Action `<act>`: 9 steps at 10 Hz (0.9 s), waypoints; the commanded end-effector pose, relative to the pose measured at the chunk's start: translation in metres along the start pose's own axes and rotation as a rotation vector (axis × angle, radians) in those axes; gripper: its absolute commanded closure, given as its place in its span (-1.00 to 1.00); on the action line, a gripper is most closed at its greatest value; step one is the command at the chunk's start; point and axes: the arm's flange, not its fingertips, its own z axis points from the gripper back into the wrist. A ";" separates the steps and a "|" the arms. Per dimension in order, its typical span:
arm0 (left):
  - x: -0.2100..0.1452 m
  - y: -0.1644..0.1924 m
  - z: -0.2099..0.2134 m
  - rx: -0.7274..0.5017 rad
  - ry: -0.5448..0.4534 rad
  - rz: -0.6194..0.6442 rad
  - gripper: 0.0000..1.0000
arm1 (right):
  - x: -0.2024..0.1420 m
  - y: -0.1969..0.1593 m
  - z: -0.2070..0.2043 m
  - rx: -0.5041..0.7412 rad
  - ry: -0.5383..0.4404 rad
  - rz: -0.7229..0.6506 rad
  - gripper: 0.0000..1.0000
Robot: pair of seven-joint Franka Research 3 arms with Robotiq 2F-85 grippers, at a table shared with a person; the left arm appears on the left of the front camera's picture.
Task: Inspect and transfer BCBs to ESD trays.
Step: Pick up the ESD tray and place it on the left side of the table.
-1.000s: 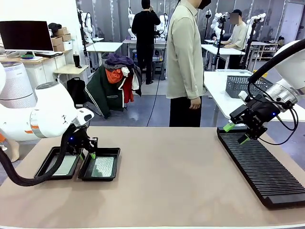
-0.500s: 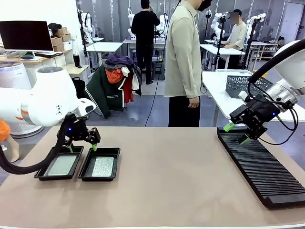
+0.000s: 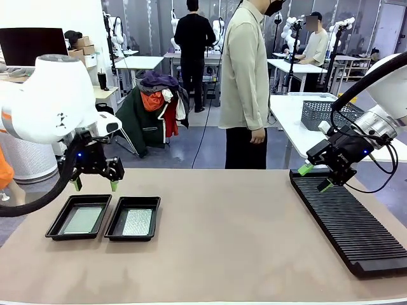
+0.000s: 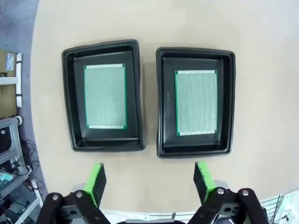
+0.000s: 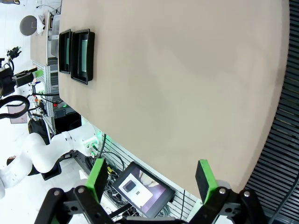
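Sitting side by side left of the long black rack (image 3: 346,222), two ESD trays (image 3: 79,216) (image 3: 133,218) each hold one of the two BCBs (image 4: 104,96) (image 4: 196,102). Above them hangs the left gripper (image 3: 95,184), jaws spread and empty; the right gripper (image 3: 315,177) hovers open over the rack's far end.

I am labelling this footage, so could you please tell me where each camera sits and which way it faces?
Front view: between the arms, facing across the table toward a standing person; both arms show, left gripper and right gripper open.
Left wrist view: looks straight down past its green fingertips at two black trays, a board in each.
Right wrist view: looks along the tabletop past its fingertips, ribbed rack at the edge.
Shared: all three views show the trays.
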 end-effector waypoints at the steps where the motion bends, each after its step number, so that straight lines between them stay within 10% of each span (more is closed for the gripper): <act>1: -0.005 0.004 0.015 0.020 0.017 0.018 -1.00 | 0.000 0.002 0.000 -0.016 -0.008 -0.019 -1.00; 9: -0.018 0.000 0.051 0.007 0.000 0.017 -1.00 | 0.000 0.002 0.000 -0.016 -0.008 -0.019 -1.00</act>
